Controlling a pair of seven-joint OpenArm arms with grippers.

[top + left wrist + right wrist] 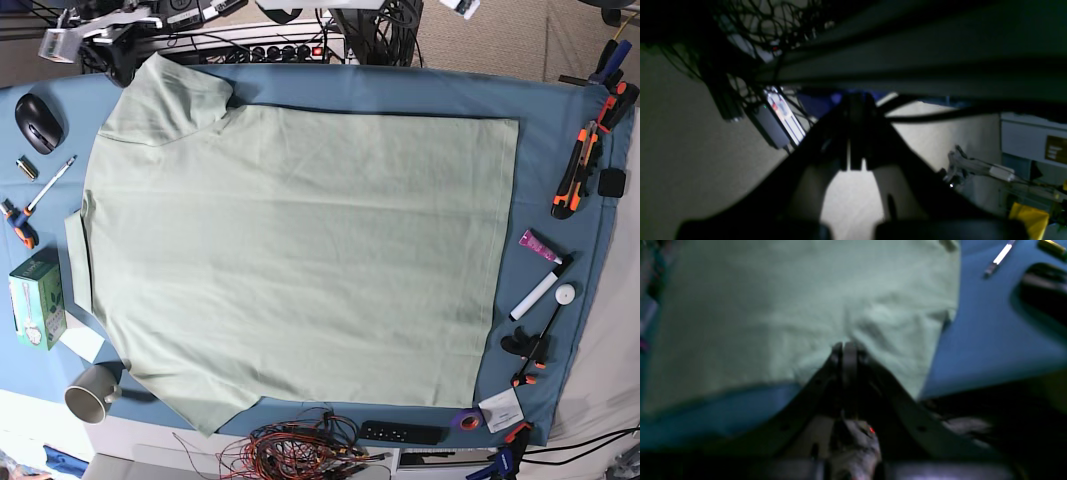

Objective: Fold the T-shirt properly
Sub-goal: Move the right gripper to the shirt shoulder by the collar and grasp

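The pale sage-green T-shirt (290, 250) lies flat and spread out on the teal-blue tablecloth (560, 110), with one sleeve (165, 95) at the top left of the base view. In the right wrist view my right gripper (845, 349) is shut, its tips over the puckered fabric of the T-shirt (790, 306) just inside the sleeve's edge. It pinches no cloth. The right arm (100, 25) shows at the top left of the base view. My left gripper (856, 100) looks shut and empty. It hangs off the table, facing the floor and the table's underside.
A mouse (38, 120), pen (50, 185), green box (35, 298) and mug (92, 392) line the left side. Tangled wires (300, 445) and a remote (405, 433) lie at the front. A utility knife (578, 170) and marker (540, 290) lie at the right.
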